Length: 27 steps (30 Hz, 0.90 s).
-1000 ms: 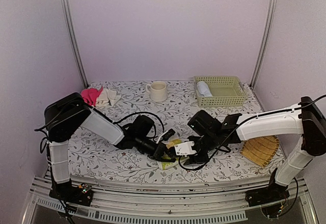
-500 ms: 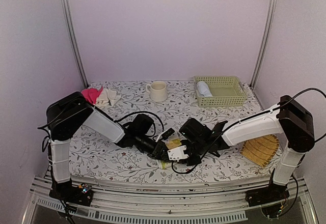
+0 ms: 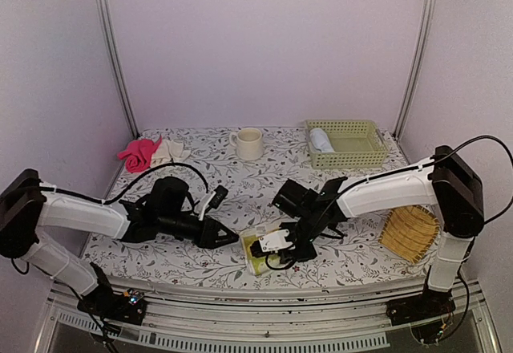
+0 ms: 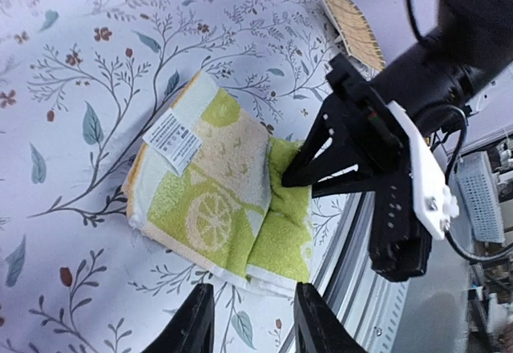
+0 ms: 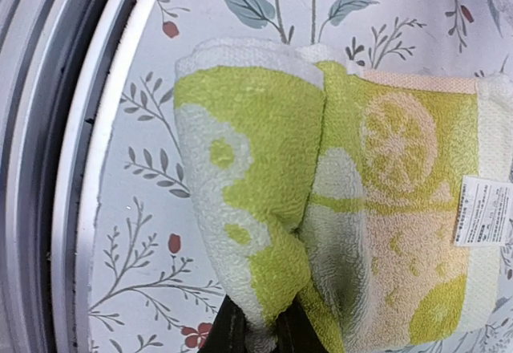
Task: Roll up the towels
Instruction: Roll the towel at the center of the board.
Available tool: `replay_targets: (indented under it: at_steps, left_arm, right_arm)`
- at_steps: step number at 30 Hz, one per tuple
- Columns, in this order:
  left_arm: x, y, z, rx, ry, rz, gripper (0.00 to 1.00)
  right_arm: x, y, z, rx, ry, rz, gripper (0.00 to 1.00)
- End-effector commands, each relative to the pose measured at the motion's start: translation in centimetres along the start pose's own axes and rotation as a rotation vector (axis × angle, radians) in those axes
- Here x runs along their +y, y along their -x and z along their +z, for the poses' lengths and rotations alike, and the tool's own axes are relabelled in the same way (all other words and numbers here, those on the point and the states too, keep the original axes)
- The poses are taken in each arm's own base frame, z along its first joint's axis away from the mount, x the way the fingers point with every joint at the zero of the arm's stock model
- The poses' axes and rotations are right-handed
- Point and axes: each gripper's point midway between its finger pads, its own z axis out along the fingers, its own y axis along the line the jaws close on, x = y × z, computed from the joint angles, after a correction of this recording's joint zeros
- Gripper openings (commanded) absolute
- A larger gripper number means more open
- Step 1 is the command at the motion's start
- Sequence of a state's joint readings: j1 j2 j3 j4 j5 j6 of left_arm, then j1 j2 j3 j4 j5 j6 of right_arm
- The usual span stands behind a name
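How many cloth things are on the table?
4. A lemon-print towel at the front edge, pinched by the right gripper; a pale rolled towel in the green basket; a pink cloth and a cream cloth at the back left. More may be hidden.

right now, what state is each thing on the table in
yellow-green towel: folded over itself, lying flat, not yet rolled
pale blue towel: looks rolled, in the basket
mug: upright
pink cloth: crumpled
left gripper: open, empty
right gripper: shut on the yellow-green towel's edge
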<state>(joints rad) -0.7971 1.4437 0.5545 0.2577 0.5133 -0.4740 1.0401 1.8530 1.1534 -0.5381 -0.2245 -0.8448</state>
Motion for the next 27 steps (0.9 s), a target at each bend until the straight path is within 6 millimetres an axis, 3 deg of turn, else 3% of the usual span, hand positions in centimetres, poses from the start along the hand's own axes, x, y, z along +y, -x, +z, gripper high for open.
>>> replay_targets:
  at_steps: [1,6,10,13,21,27]
  left_arm:
    - [-2.2,-0.9,-2.4,-0.145,0.091,0.204,0.36]
    - [-4.0,-2.3,-5.7,-0.319,0.143,0.354,0.38]
    - [-4.7,-3.1,-6.0,-0.305,0.177,0.449,0.39]
    - [-5.4,-3.5,-4.9,-0.249,0.182,0.53,0.39]
    - [-6.3,-5.7,1.4,0.007,0.233,0.787,0.44]
    - [-5.5,-5.2,5.1,0.085,0.352,0.938,0.49]
  right_arm:
    - [5.4,-1.6,0.5,0.11,0.339,0.187,0.07]
    - [4.0,-0.4,0.5,0.069,0.492,0.314,0.07]
    - [2.9,-1.1,1.2,0.074,0.607,0.408,0.07]
    - [2.2,-1.4,1.7,0.069,0.666,0.456,0.08]
    - [2.0,-2.0,3.4,0.105,0.723,0.509,0.09]
    - [2.1,-1.9,3.5,0.105,0.73,0.522,0.1]
